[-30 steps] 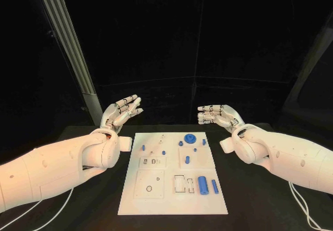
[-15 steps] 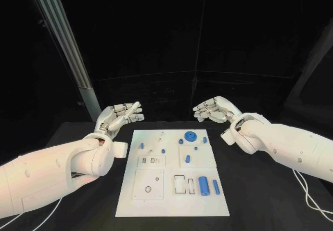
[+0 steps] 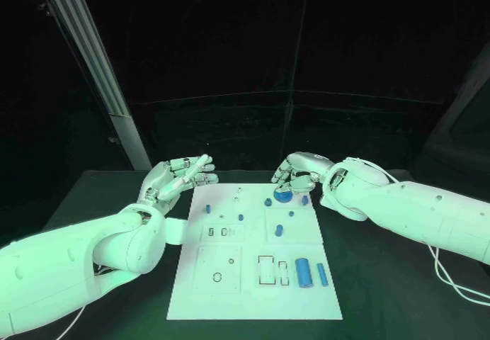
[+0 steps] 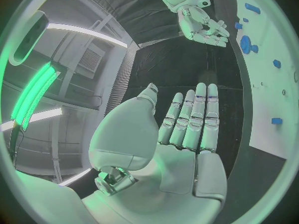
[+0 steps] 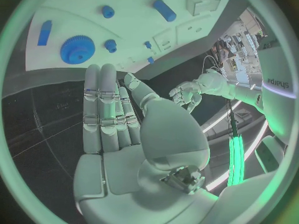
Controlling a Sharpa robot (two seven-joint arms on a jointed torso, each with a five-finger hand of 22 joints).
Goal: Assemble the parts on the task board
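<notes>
We see the board (image 3: 255, 283) at the bench's (image 3: 398, 297) centre, with a blue gear (image 3: 283, 196) at its 12 o'clock end. Our right hand (image 3: 296, 173) hovers over that gear, fingers apart, empty. Our left hand (image 3: 175, 177), at the board's 10 o'clock, is spread and empty too.

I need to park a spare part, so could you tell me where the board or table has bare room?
The board's near strip, below the cutouts and the two cylinders, is bare. So is the black table right of the board. The far end is crowded: the gear and small pegs sit there, under the right hand.
</notes>
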